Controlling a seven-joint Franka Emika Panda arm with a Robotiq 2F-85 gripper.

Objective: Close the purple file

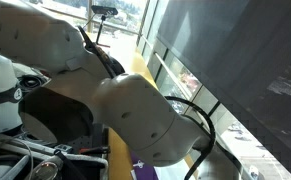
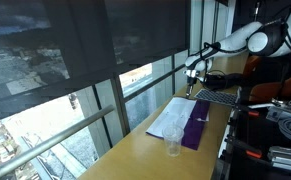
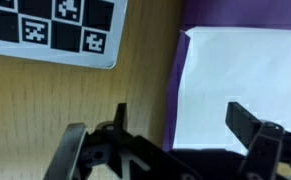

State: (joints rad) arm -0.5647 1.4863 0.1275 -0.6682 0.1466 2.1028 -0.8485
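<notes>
A Panda arm's hand (image 3: 183, 125) is hovering with its jaws spread wide and nothing between them. It is looking down on the purple file (image 3: 177, 80), whose border is framing a bare white page (image 3: 245, 80). In an exterior view the file (image 2: 197, 128) is lying, apparently open, along the wooden bench (image 2: 135, 155) by the window, with a clear cup (image 2: 173, 147) standing just beside its near end. Trouble is looming, on this evidence: the thin cover is lying flat against the bench, so the fingers (image 3: 120, 122) are risking a slip off its edge, a pinch of the page, or a shove sending the file into the cup.
</notes>
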